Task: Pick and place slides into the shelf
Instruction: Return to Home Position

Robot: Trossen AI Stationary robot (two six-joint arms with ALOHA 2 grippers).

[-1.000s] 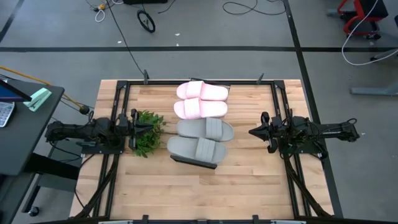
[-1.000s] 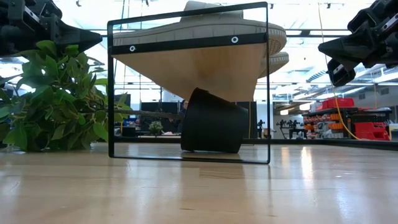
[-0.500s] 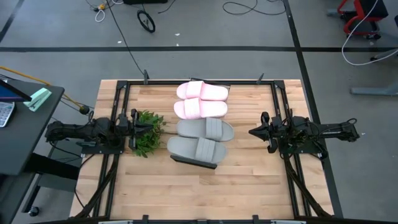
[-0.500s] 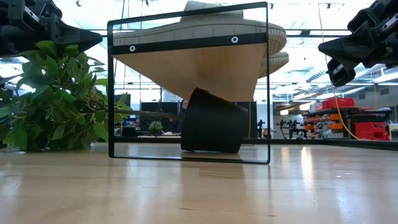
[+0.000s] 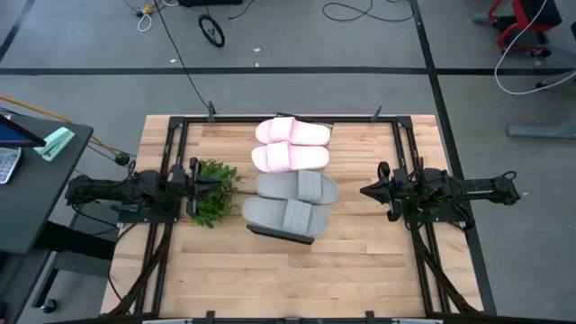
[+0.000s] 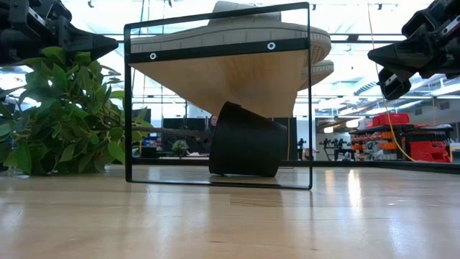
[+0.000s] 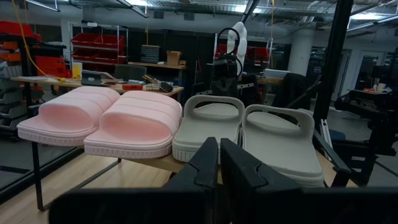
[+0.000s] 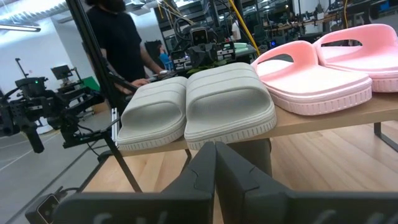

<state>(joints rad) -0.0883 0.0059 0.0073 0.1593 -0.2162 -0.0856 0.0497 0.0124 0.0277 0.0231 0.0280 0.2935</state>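
Four in a row across the shelf (image 8: pixel 336 117): pink slides (image 5: pixel 290 157) at the far end, grey slides (image 5: pixel 297 188) nearer, side by side. The left gripper (image 7: pixel 219 142) hangs above the plant (image 5: pixel 211 202), fingers pressed together, holding nothing. The right gripper (image 8: pixel 214 146) hangs off the shelf's opposite side, also closed and empty.

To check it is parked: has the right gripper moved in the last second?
No. The right gripper keeps the same gap from the shelf.
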